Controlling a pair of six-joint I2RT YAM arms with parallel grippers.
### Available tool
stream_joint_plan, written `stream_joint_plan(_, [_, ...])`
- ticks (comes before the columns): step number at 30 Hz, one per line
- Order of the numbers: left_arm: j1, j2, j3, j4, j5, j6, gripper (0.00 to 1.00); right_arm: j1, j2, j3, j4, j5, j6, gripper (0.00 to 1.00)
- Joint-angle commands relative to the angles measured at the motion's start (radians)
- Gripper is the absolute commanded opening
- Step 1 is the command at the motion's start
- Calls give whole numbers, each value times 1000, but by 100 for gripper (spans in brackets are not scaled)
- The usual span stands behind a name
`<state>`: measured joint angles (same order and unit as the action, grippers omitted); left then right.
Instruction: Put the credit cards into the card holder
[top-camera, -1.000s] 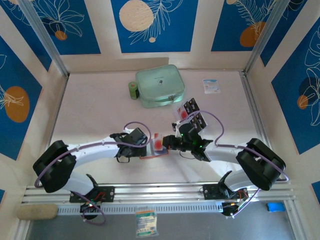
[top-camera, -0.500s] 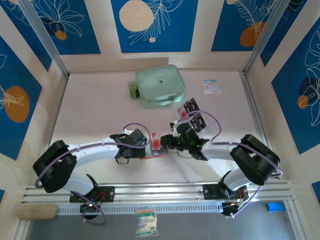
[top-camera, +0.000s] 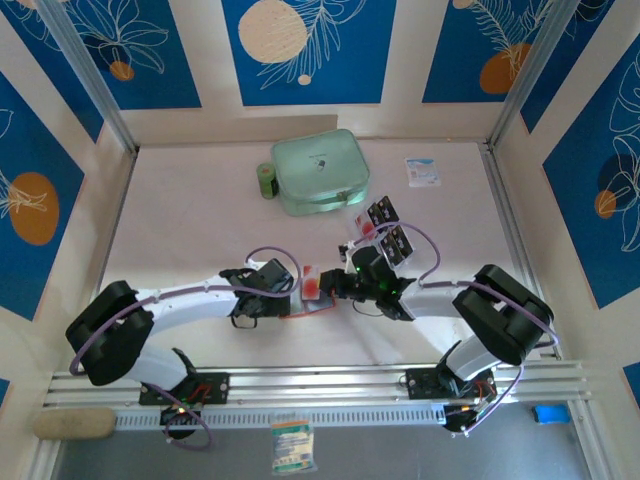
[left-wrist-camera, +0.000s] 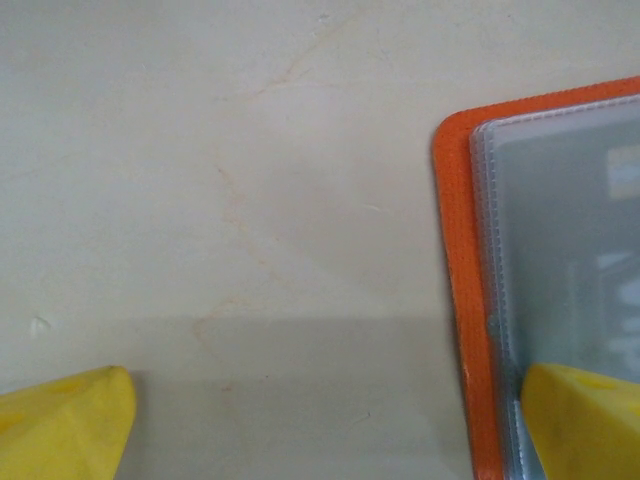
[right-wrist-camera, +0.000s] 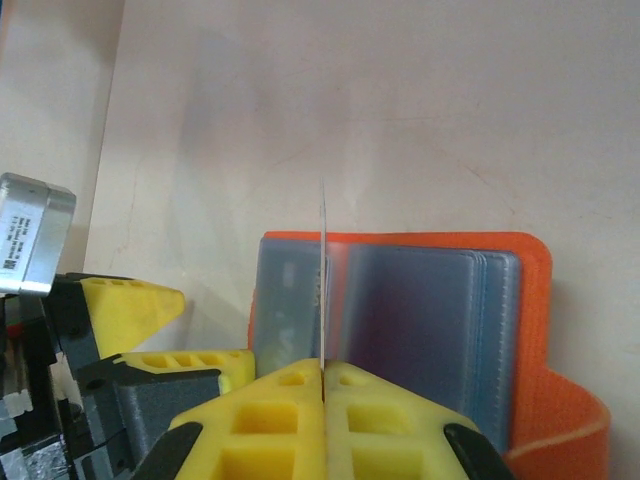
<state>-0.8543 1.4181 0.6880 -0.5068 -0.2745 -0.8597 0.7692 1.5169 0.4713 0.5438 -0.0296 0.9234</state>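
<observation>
The card holder (top-camera: 310, 311) lies open on the table between the two arms, orange with greyish clear pockets (right-wrist-camera: 420, 320). My right gripper (top-camera: 330, 285) is shut on one credit card (top-camera: 313, 283), held upright over the open wallet. In the right wrist view that card (right-wrist-camera: 323, 260) shows edge-on, rising from the closed fingertips (right-wrist-camera: 323, 365) above the pockets. My left gripper (top-camera: 291, 296) is open at the wallet's left side. In the left wrist view one yellow finger (left-wrist-camera: 585, 420) rests on the clear pocket (left-wrist-camera: 560, 250) and the other finger (left-wrist-camera: 60, 420) is over bare table. More credit cards (top-camera: 382, 226) stand in a clear rack behind the right gripper.
A mint-green zip case (top-camera: 320, 170) sits at the back with a green roll (top-camera: 266, 180) to its left. A white-and-blue packet (top-camera: 422, 171) lies at the back right. Metal rails run along the table's sides and near edge.
The right arm has edged left, bringing the held card slightly further over the open wallet. The left gripper has stayed on the wallet.
</observation>
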Motion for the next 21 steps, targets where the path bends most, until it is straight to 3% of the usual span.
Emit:
stream_joint_plan(1, [8,4,-16,-19,-16,-10,98,11,18,22,33,-9,9,0])
stream_joint_plan(21, [8,-2,-20,-17,-15,-10,98,14,51,10,61,-40,25,0])
